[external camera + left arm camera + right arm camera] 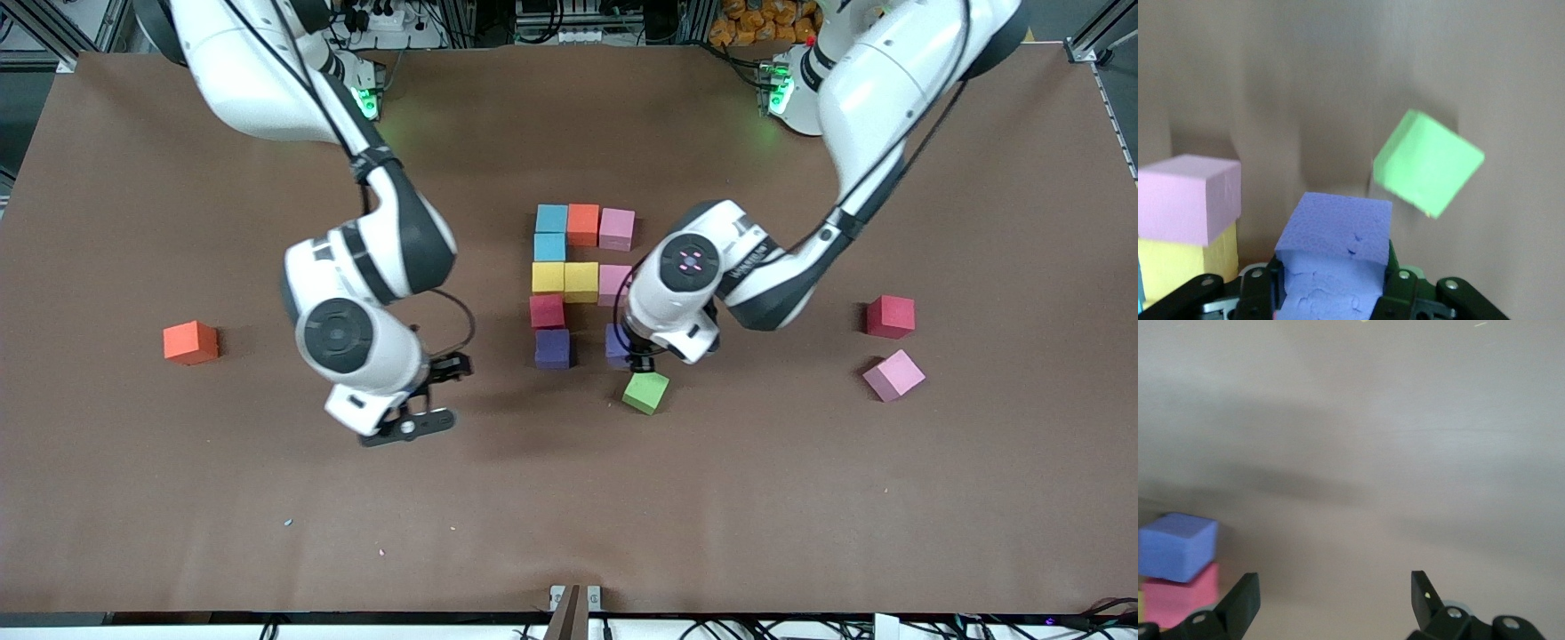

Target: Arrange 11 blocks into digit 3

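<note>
left gripper [642,358] clamps a purple block [1338,230] just beside the bottom bar's purple block [552,348]; right gripper [425,397] moves, wide.

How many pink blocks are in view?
3: one pink block ends the figure's top row, one ends its middle row beside the yellow block, one lies loose toward the left arm's end.

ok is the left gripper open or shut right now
Shut on a purple block. In the left wrist view the left gripper has its fingers pressed against the cube's sides, beside the green block.
</note>
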You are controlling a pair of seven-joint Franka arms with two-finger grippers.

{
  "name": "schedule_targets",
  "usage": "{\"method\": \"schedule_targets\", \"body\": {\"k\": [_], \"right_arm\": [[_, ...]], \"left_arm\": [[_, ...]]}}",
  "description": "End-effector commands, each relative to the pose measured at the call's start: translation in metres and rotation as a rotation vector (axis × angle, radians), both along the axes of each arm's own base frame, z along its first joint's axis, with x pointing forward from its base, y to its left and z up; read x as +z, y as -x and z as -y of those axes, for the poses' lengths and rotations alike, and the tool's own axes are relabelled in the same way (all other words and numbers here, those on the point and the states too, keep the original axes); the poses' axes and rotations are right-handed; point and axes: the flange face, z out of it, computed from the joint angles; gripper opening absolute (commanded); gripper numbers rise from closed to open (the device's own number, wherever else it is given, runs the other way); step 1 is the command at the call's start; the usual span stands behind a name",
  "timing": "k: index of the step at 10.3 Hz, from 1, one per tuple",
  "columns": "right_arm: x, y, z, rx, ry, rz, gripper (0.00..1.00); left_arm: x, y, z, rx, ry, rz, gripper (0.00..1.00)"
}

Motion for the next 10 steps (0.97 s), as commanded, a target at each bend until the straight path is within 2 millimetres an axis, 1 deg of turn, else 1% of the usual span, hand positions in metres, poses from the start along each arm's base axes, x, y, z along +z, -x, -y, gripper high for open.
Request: {"method": "schedule_targets", "body": {"k": [1, 2, 3, 4, 5, 6, 7, 8, 9, 10], "right_arm": [[0.041, 0.000, 0.068, -0.043, 0.021, 0.028, 1.00], [0.060, 0.000, 0.097, -0.082, 0.017, 0.036, 1.00], [0.074, 0.002, 0.120, -0.114, 0.019, 0.030, 1.00], [0.093, 0.005, 0.148, -0.141, 0.018, 0.027, 1.00], [0.108, 0.009, 0.175, -0.120, 0.010, 0.021, 1.00], [0.121, 0.018, 0.201, -0.103, 0.005, 0.020, 1.00], [0.130, 0.031, 0.220, -0.092, 0.001, 0.022, 1.00], [0.142, 0.046, 0.235, -0.075, -0.005, 0.029, 1.00], [0.153, 0.060, 0.241, -0.064, -0.009, 0.041, 1.00], [0.161, 0.072, 0.243, -0.047, -0.011, 0.044, 1.00]], "left_arm": [[0.012, -0.004, 0.009, 0.034, 0.025, 0.004, 0.01], [0.007, -0.001, 0.013, 0.028, 0.023, -0.005, 0.02], [0.000, 0.000, 0.016, 0.023, 0.035, 0.001, 0.03], [-0.011, -0.001, 0.019, 0.018, 0.057, 0.007, 0.04], [-0.017, 0.001, 0.023, 0.006, 0.069, 0.010, 0.04], [-0.020, 0.003, 0.028, 0.002, 0.077, 0.016, 0.03], [-0.023, 0.008, 0.033, -0.008, 0.078, 0.015, 0.03], [-0.030, 0.011, 0.036, -0.012, 0.076, 0.004, 0.03], [-0.033, 0.012, 0.036, -0.013, 0.074, -0.002, 0.03], [-0.037, 0.013, 0.036, -0.009, 0.072, -0.008, 0.03]]}}
